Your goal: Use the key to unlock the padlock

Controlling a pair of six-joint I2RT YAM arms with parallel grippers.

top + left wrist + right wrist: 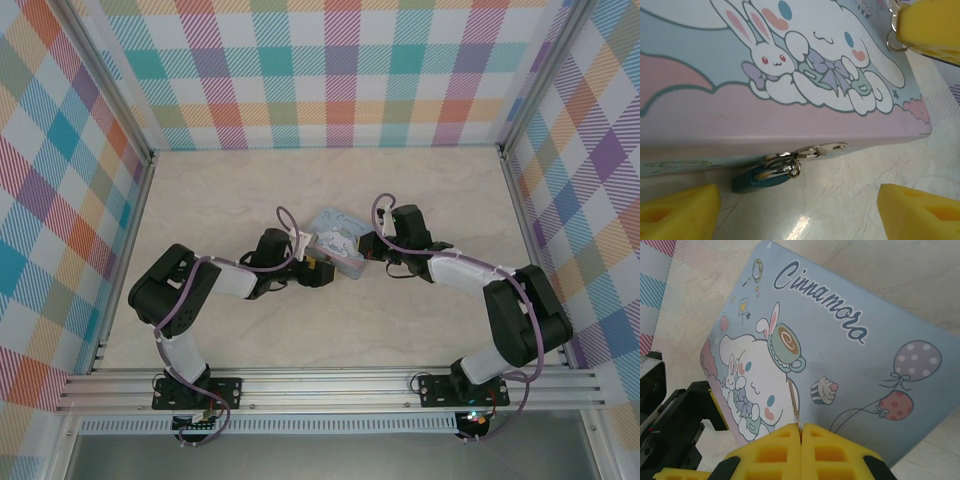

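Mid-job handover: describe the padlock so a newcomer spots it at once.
Find the pastel tin with the cartoon rabbits on its lid. On its side wall sits a silvery hasp, and the padlock hangs from it by a thin shackle. It is the only small dark-teal block there, far smaller than the tin.

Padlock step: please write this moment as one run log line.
padlock: hangs on hasp of tin | left gripper: open, either side of padlock, no contact | right gripper: shut on key, near tin
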